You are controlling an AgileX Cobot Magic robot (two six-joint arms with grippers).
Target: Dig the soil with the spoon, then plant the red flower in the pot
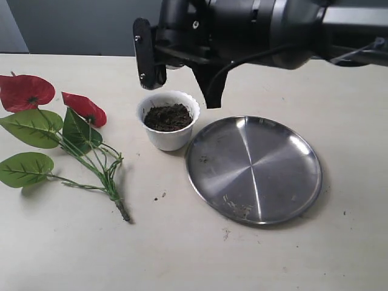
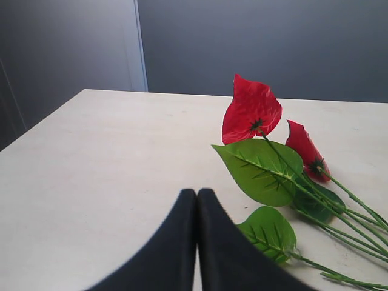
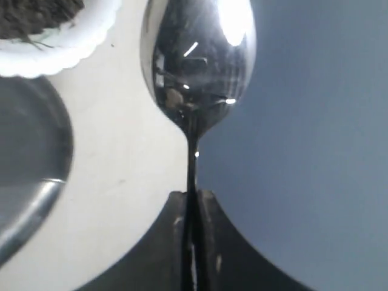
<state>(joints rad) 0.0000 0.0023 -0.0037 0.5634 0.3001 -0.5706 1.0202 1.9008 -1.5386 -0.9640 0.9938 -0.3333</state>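
Spoon (image 3: 197, 66): shiny steel, oval bowl mirror-bright, thin handle pinched between the closed jaws of the right gripper (image 3: 191, 242), held in the air above and just behind the pot (image 1: 168, 119). Pot: small, white, scalloped rim, upright on the bench (image 1: 182, 242), holding dark crumbly soil (image 1: 167, 116); round steel plate (image 1: 253, 169) just beside it. Red flower (image 1: 57, 130): lying flat on the bench well apart from the pot, glossy red blooms, green leaves, bundled stems; left gripper (image 2: 197, 242) near it, jaws pressed together, empty.

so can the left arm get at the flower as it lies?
Probably yes. The flower lies flat on open table just ahead of the left tool, nothing between them. The tool is shut and must open first.
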